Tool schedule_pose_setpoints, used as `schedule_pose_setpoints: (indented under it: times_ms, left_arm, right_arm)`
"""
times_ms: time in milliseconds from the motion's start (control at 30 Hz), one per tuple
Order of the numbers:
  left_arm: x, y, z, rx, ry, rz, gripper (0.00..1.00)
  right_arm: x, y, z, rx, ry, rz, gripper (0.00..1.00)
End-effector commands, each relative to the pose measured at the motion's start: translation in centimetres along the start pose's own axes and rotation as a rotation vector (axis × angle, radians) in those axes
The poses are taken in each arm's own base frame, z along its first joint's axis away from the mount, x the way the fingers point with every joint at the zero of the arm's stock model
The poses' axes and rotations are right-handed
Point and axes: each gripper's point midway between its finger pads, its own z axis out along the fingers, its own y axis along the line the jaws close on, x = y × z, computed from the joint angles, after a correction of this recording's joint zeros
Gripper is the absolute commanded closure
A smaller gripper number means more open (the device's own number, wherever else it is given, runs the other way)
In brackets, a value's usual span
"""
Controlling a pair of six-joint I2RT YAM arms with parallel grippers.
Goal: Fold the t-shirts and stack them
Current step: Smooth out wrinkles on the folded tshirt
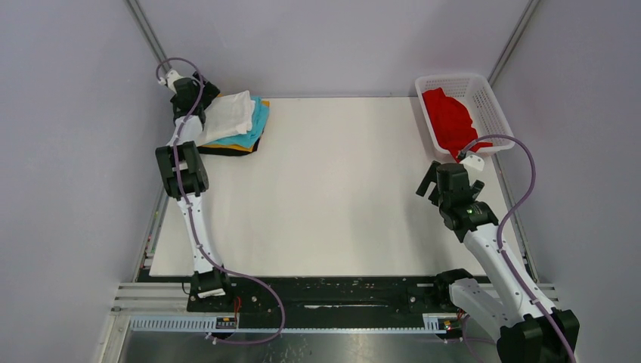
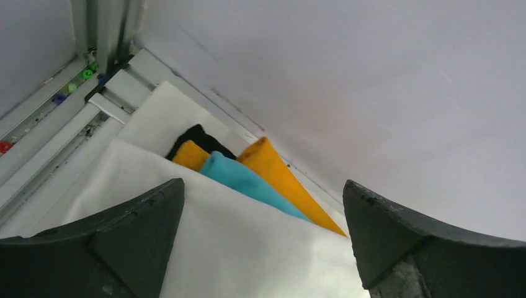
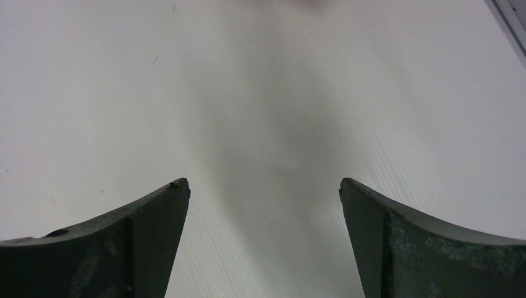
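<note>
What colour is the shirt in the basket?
The shirt is red; top external view shows it best.

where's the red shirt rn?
Top view: the red t-shirt lies crumpled inside the white mesh basket at the far right corner of the table, across from the folded stack at the far left.
</note>
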Motion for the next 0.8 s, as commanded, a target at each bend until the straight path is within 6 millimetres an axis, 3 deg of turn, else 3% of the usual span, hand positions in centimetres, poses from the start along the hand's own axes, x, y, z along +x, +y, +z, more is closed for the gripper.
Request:
schedule_pose_setpoints:
  times_ms: [0, 133, 233, 367, 533, 767]
  left_arm:
    - [-1.4, -0.4, 0.8, 0.107, -0.015, -0.175, 0.01]
    - [-2.3, -0.4, 0.7, 0.136, -0.006, -0.218, 0.01]
    - [-2.9, -2.4, -0.1, 0.238, 0.015, -0.272, 0.01]
    - [-3.3, -5.9, -2.1, 0.364, 0.048, -0.271, 0.01]
    - [-4.6, -9.2, -5.8, 0.397, 0.023, -0.156, 0.01]
    - [-5.0, -11.6, -9.4, 0.460, 0.038, -0.139, 0.01]
  right_arm:
    - [-2.8, 0.8, -0.4, -0.016, -0.076, 0.026, 0.00]
    - [-2.7, 1.3, -0.3, -0.036, -0.069, 0.028, 0.01]
    - [-2.9, 1.5, -0.6, -0.053, -0.072, 0.033, 0.00]
    - [-3.1, 1.7, -1.2, -0.081, -0.081, 0.041, 0.01]
    - [-3.0, 1.5, -1.5, -0.093, -0.097, 0.039, 0.01]
    - [-2.7, 1.8, -1.9, -0.128, -0.099, 0.040, 0.01]
